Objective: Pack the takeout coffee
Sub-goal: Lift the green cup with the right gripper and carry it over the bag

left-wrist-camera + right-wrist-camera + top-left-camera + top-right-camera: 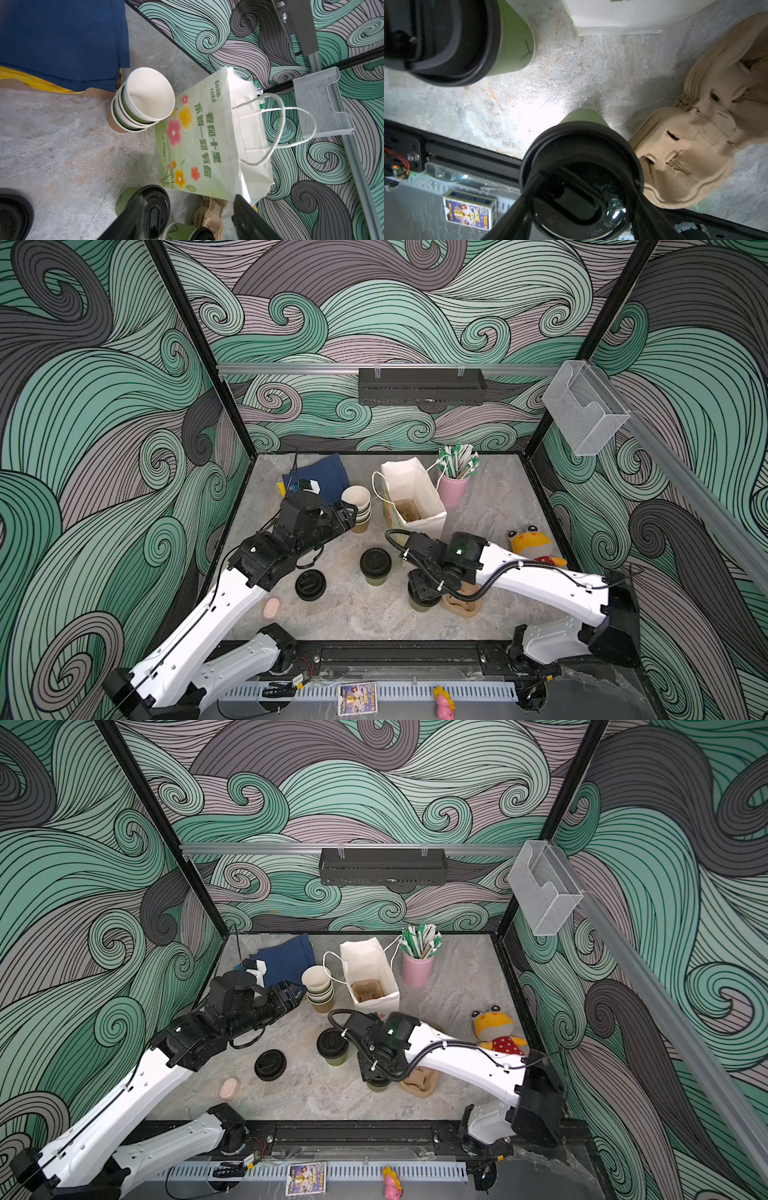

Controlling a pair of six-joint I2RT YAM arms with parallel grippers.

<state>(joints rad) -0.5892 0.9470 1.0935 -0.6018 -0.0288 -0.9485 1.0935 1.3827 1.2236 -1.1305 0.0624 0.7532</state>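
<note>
Seen from above, a grey stone-look counter (353, 622) sits inside a booth with swirl-patterned walls. Two green paper cups with black lids stand upright near its middle.

The free cup (375, 568) stands alone, in front of an open white bag (409, 489) that stands upright. The front cup (419, 605) stands nearer the front edge, just beside a stack of brown carriers (463, 605).

The right tool (583, 187) points down over the front cup, one finger on each side of its lid (581, 149). Whether the fingers pinch the lid cannot be told.

The left tool (352, 512) reaches toward a stack of empty cups (358, 499) left of the bag. In the left wrist view its fingers (133, 216) are spread apart and hold nothing.

Spare lids (310, 585) lie left of the free cup. A pink straw cup (453, 489) stands right of the bag, and a plush toy (528, 543) lies by the right wall.
</note>
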